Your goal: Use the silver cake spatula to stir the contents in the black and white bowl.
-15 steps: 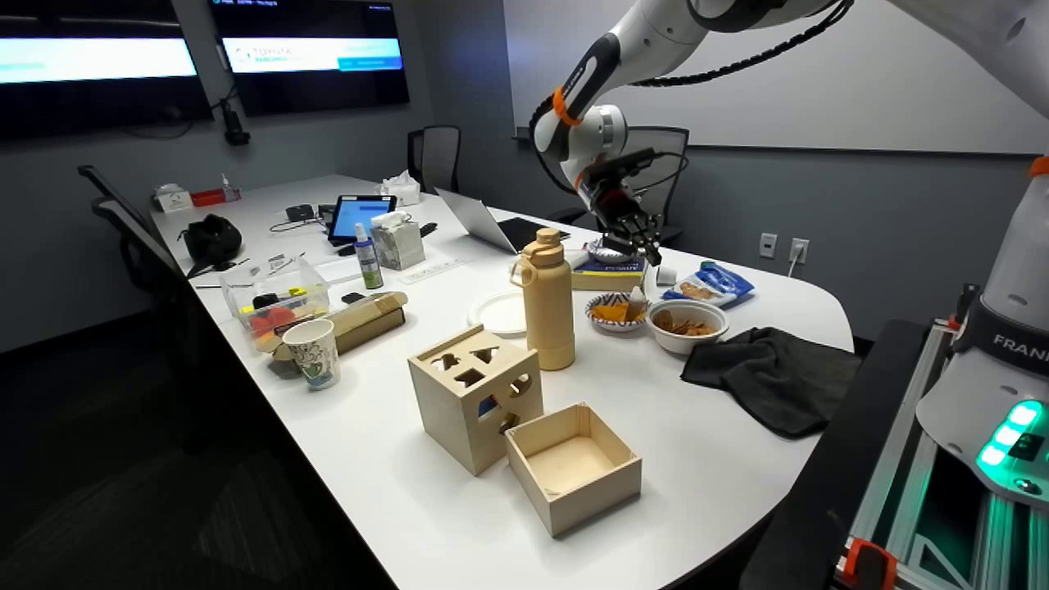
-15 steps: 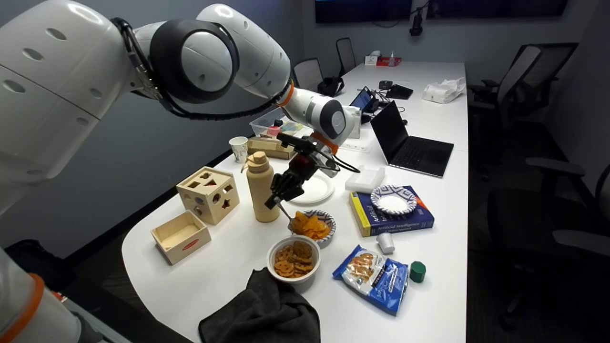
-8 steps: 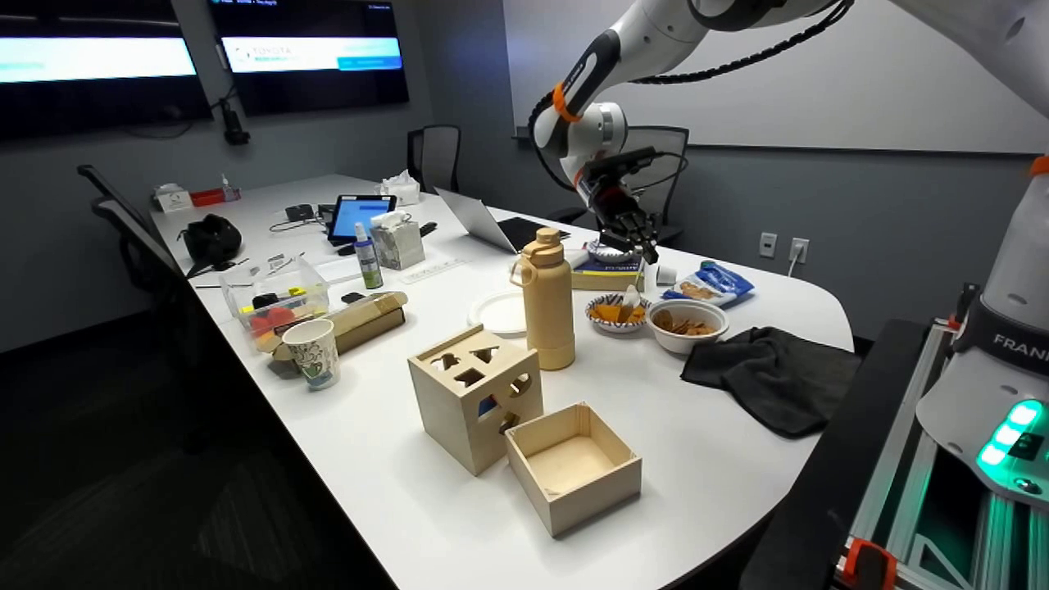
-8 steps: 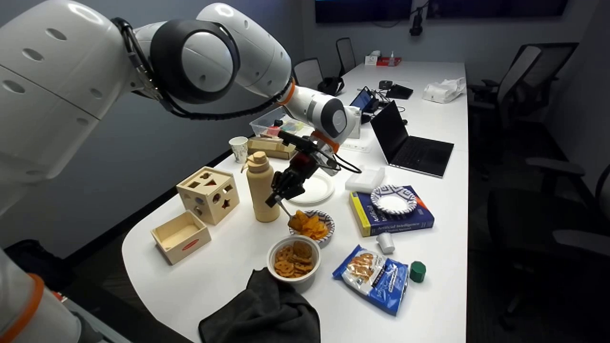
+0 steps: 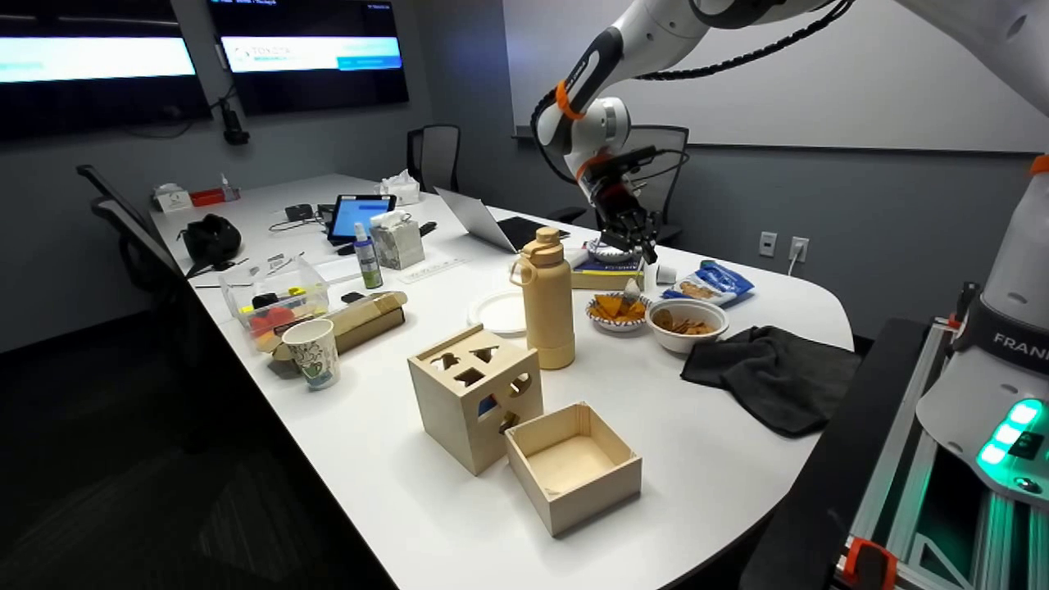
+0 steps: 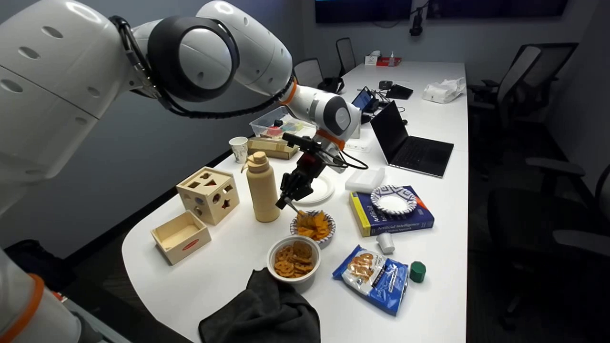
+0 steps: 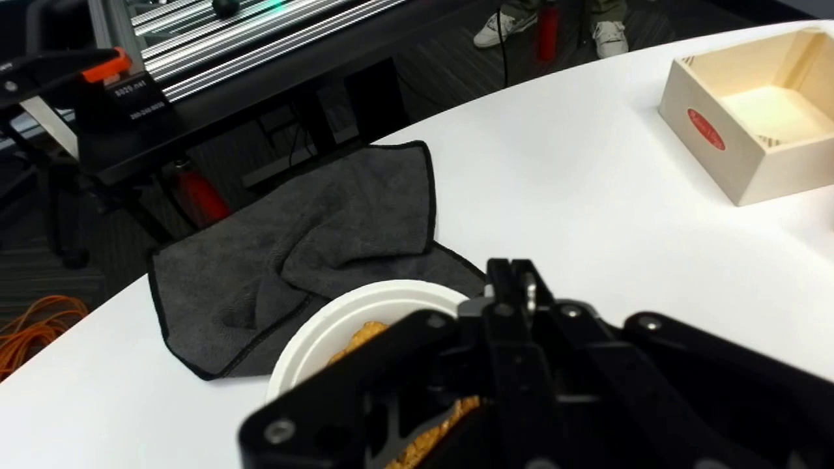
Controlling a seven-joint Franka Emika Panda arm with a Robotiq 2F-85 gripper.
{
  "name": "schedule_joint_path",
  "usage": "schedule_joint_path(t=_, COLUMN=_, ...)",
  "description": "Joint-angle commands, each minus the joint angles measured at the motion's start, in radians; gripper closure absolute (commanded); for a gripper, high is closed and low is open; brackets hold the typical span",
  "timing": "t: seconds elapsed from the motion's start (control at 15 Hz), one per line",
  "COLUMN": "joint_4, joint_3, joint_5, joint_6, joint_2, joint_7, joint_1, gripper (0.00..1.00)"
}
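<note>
The black and white bowl [image 6: 332, 225], with a dark zigzag pattern, holds orange chips and stands on the table; it also shows in an exterior view [image 5: 620, 326]. My gripper [image 6: 284, 203] is shut on the silver cake spatula [image 6: 293, 206] above the bowl's edge, as an exterior view [image 5: 649, 252] also shows. The spatula slants down, its blade end [image 5: 632, 289] at the chips; its tip is partly hidden among them. In the wrist view the fingertips [image 7: 511, 264] are close together with a shiny bit of the spatula [image 7: 531, 292] between them. The bowl is hidden there.
A white bowl of brown crackers [image 6: 294, 259] stands right beside the patterned bowl. A tan bottle [image 6: 263, 190], a white plate [image 6: 320, 189] and a blue book [image 6: 405, 221] with another patterned bowl are near. A dark cloth [image 6: 267, 314] and a snack bag [image 6: 374, 278] lie in front.
My gripper has moved a little to the right in an exterior view, with the spatula in it. The blade has shifted from the bowl's left edge toward the back of the chips.
</note>
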Motion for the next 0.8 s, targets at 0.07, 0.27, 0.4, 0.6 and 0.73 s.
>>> schedule_joint_path(t=0.07, joint_4=-0.011, joint_3=-0.016, joint_5=-0.030, joint_6=-0.012, joint_2=-0.027, joint_7=0.036, joint_1=0.007, gripper=0.99)
schedule_joint_path(t=0.27, joint_4=-0.003, joint_3=-0.013, joint_5=-0.034, joint_6=-0.035, joint_2=-0.011, joint_7=0.036, joint_1=0.007, gripper=0.99)
schedule_joint_path(t=0.4, joint_4=-0.003, joint_3=-0.011, joint_5=-0.037, joint_6=-0.046, joint_2=-0.002, joint_7=0.043, joint_1=0.012, gripper=0.99)
schedule_joint_path(t=0.6, joint_4=0.002, joint_3=-0.005, joint_5=-0.032, joint_6=-0.070, joint_2=0.013, joint_7=0.033, joint_1=0.011, gripper=0.99)
schedule_joint_path(t=0.73, joint_4=0.007, joint_3=0.005, joint_5=-0.021, joint_6=-0.094, joint_2=0.019, joint_7=0.013, joint_1=0.003, gripper=0.99)
